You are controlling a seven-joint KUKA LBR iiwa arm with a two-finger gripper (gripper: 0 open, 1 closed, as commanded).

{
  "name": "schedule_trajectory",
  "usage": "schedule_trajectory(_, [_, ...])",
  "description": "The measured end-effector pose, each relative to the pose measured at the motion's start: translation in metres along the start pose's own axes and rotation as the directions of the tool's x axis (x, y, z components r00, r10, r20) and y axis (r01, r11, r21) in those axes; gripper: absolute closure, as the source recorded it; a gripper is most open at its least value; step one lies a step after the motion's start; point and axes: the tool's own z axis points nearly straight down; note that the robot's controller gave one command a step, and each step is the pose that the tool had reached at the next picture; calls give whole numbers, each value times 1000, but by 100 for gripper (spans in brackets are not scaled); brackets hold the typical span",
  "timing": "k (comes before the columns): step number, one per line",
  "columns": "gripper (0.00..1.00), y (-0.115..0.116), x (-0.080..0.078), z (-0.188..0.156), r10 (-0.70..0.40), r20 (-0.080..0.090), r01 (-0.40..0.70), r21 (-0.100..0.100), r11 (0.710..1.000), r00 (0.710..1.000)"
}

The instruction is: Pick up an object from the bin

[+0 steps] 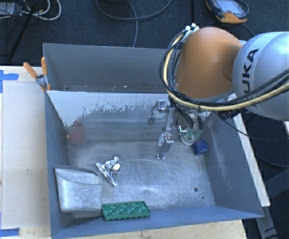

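Presently the hand (160,151) hangs over bare floor in the middle-right of the bin (109,73); whether it is wide or narrow cannot be told. A small blue piece (200,147) lies just to its right, and crumpled silver foil (108,169) lies apart on its left.

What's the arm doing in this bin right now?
The KUKA arm reaches in from the right, with its gripper low over a bare patch of floor in the grey metal bin, towards the back right. It has nothing visibly in its grasp. A small blue block lies closest, just to its right. A crumpled silver foil piece, a grey pouch, a green studded flat plate and a brownish block lie further left.
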Motion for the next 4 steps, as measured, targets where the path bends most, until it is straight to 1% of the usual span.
schedule_trajectory(1, [0, 38, -41, 171, -217, 12, 217, 1, 976, 976])
schedule_trajectory(2, [0, 94, 11, 170, -384, 13, 384, 2, 923, 923])
schedule_trajectory(3, [100, 93, 10, 169, -379, 10, 379, 2, 925, 925])
schedule_trajectory(4, [100, 75, 38, 50, -568, 12, 568, 7, 823, 823])
